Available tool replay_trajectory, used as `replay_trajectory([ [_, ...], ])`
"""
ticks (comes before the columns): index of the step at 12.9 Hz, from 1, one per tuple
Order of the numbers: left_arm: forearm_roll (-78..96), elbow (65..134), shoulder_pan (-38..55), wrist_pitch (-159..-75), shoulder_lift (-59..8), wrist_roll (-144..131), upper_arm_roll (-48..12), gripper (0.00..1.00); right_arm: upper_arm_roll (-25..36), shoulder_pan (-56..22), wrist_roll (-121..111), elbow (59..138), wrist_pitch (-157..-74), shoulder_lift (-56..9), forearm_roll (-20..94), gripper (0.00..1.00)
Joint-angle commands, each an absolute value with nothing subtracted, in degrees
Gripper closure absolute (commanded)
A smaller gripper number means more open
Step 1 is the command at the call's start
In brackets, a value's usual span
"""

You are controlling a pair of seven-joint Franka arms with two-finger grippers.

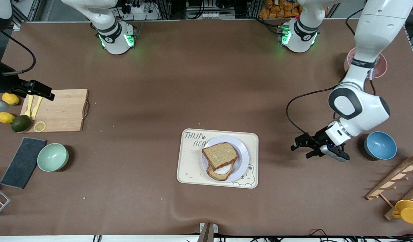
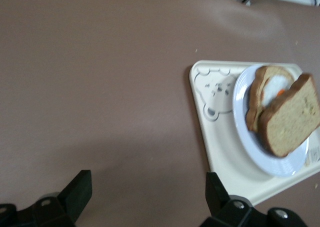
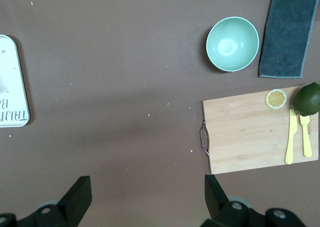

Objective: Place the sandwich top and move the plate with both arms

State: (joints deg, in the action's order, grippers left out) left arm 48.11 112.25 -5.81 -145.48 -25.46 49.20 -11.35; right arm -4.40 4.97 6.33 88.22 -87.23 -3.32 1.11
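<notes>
The white plate [image 1: 241,161] rests on a cream bear-print tray [image 1: 188,168] in the middle of the table, nearer the front camera. On it the sandwich top [image 1: 220,155] lies askew over a bread slice bearing a fried egg [image 1: 222,171], whose white shows at one edge. My left gripper [image 1: 302,149] hovers open and holds nothing, over bare table between the tray and a blue bowl. Its wrist view shows the sandwich top [image 2: 292,119], the plate [image 2: 280,162] and the gripper [image 2: 147,182]. My right gripper [image 1: 41,91] hangs open over the cutting board's edge, seen empty [image 3: 147,184] in its own view.
A wooden cutting board [image 1: 63,111] with yellow cutlery, a lemon slice and a lime [image 1: 21,123] lies at the right arm's end, with a green bowl [image 1: 52,157] and grey towel [image 1: 23,162]. At the left arm's end are a blue bowl [image 1: 380,145] and a wooden rack [image 1: 398,181].
</notes>
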Motion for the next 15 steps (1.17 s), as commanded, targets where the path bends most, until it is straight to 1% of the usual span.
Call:
replay_trajectory([
  [1, 39.41, 114.00, -2.81, -136.44, -19.18, 43.71, -5.72, 0.00, -4.92, 5.71, 5.54, 87.98, -87.10, -3.34, 0.35, 0.00],
  [4, 25.00, 111.72, -3.25, -127.56, -13.90, 32.91, -5.19, 0.00, -4.92, 5.80, 5.54, 87.98, -86.93, -3.34, 0.70, 0.00],
  [9, 14.87, 108.03, -0.80, -113.32, -3.62, 21.73, -2.29, 0.00, -4.92, 5.89, 5.54, 87.89, -86.66, -3.34, 0.79, 0.00],
  [10, 13.03, 105.76, 0.95, -108.85, -2.82, 19.27, -0.89, 0.00, -4.92, 5.89, 5.54, 87.98, -86.75, -3.34, 0.79, 0.00],
  [12, 8.28, 97.42, 2.81, -99.45, -2.72, 14.79, 0.61, 0.00, -4.92, 5.89, 5.54, 87.98, -86.66, -3.34, 0.79, 0.00],
  [15, 6.43, 89.23, 4.39, -90.21, -2.55, 5.92, 1.58, 0.00, -4.92, 5.89, 5.54, 87.98, -86.75, -3.34, 0.79, 0.00],
])
